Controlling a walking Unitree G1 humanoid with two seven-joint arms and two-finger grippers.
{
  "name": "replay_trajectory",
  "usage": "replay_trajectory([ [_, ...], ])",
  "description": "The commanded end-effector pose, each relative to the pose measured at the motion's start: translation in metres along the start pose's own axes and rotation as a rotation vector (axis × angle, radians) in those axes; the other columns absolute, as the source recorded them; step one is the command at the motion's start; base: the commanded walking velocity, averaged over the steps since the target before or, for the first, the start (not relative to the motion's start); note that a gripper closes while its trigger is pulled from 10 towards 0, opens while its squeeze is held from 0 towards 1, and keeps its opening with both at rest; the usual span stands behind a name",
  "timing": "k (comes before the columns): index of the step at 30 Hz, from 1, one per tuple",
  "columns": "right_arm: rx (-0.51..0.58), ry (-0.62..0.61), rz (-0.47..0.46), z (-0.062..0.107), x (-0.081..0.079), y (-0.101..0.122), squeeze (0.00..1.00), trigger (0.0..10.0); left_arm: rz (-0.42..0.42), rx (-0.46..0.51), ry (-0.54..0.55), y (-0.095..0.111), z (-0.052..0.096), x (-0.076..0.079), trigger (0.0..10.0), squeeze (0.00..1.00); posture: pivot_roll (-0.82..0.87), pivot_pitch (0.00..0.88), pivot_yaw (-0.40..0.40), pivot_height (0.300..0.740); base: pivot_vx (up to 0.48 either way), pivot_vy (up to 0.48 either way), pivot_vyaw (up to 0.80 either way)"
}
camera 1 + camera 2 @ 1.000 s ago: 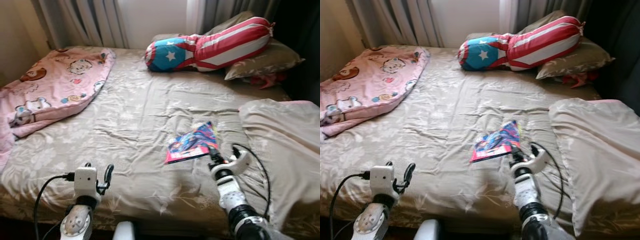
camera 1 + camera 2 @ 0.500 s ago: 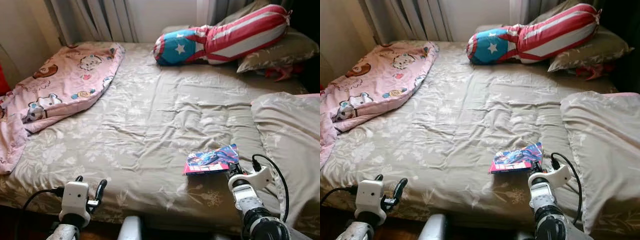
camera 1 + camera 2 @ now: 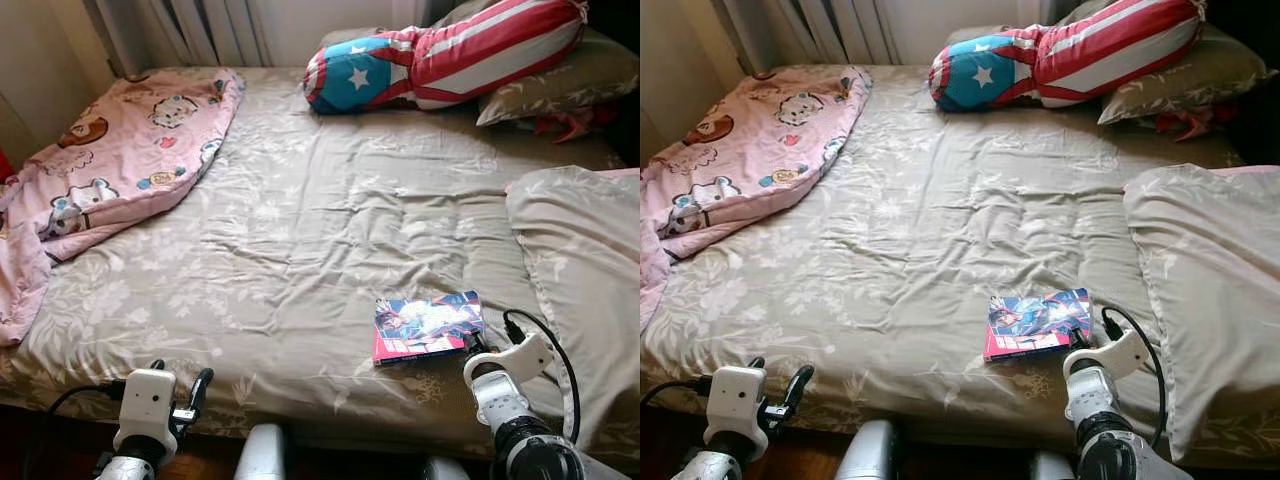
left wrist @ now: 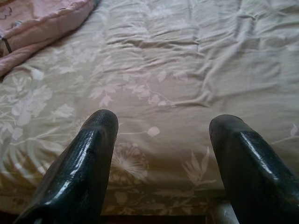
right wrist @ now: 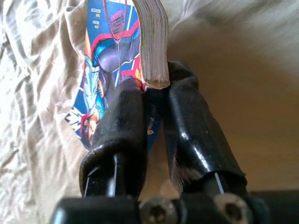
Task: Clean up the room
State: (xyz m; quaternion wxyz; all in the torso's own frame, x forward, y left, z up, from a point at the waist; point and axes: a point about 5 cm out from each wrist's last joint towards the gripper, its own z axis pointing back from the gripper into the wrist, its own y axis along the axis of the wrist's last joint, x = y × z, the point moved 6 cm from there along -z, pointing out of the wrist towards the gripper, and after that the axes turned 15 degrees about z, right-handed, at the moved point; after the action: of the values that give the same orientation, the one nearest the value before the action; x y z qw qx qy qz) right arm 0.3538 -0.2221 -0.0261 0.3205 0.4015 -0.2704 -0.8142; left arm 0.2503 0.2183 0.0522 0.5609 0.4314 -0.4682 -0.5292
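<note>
Grey curtains [image 3: 215, 25] behind the bed, cream wall [image 3: 40, 55] beside it

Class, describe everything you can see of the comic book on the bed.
The comic book is a thick paperback with a glossy cover in blue, red and pink showing a costumed figure; its pale page edges show in the right wrist view. It sits near the bed's front edge, beside a beige blanket. The right gripper is shut on its corner, one finger on each side.
</note>
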Motion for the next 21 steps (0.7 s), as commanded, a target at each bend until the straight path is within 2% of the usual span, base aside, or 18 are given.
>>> replay_trajectory([
  [1,-0.019,-0.027,0.044,0.001,0.008,-0.002,0.07,10.0,-0.007,-0.011,-0.004,0.0,0.002,0.001,10.0,0.0,0.25,0.146,0.057,0.629,0.0,0.0,0.0],
  [2,-0.014,-0.033,0.044,0.001,0.009,0.0,0.07,10.0,-0.006,-0.013,-0.004,-0.001,0.002,0.001,10.0,0.0,0.25,0.146,0.057,0.629,0.0,0.0,0.0],
  [3,-0.01,-0.039,0.046,0.001,0.011,0.002,0.0,10.0,-0.005,-0.016,-0.004,-0.001,0.002,0.002,10.0,0.0,0.24,0.146,0.058,0.629,0.0,0.0,0.0],
  [8,0.003,-0.046,0.053,0.001,0.016,0.007,0.0,10.0,-0.001,-0.023,-0.01,-0.003,0.001,0.005,10.0,0.0,0.23,0.142,0.059,0.629,0.0,0.0,0.0],
  [9,0.004,-0.044,0.054,0.001,0.017,0.008,0.85,10.0,-0.001,-0.023,-0.01,-0.003,0.001,0.005,10.0,0.0,0.23,0.142,0.059,0.629,0.0,0.0,0.0],
  [11,0.009,-0.065,0.053,0.001,0.022,0.01,1.0,10.0,0.001,-0.023,-0.009,-0.002,0.0,0.005,10.0,0.0,0.24,0.141,0.06,0.629,0.0,0.0,0.0],
  [14,0.009,-0.08,0.062,0.002,0.025,0.01,1.0,10.0,0.0,-0.023,-0.009,-0.002,-0.001,0.005,10.0,0.0,0.23,0.14,0.06,0.629,0.0,0.0,0.0],
  [15,0.014,-0.09,0.069,0.002,0.027,0.012,0.0,10.0,0.0,-0.022,-0.007,-0.002,-0.001,0.005,10.0,0.0,0.23,0.14,0.061,0.629,0.0,0.0,0.0],
  [21,0.03,-0.125,0.059,0.003,0.033,0.015,0.0,10.0,0.002,-0.02,-0.009,-0.002,-0.002,0.006,10.0,0.0,0.23,0.14,0.059,0.629,0.0,0.0,0.0],
])
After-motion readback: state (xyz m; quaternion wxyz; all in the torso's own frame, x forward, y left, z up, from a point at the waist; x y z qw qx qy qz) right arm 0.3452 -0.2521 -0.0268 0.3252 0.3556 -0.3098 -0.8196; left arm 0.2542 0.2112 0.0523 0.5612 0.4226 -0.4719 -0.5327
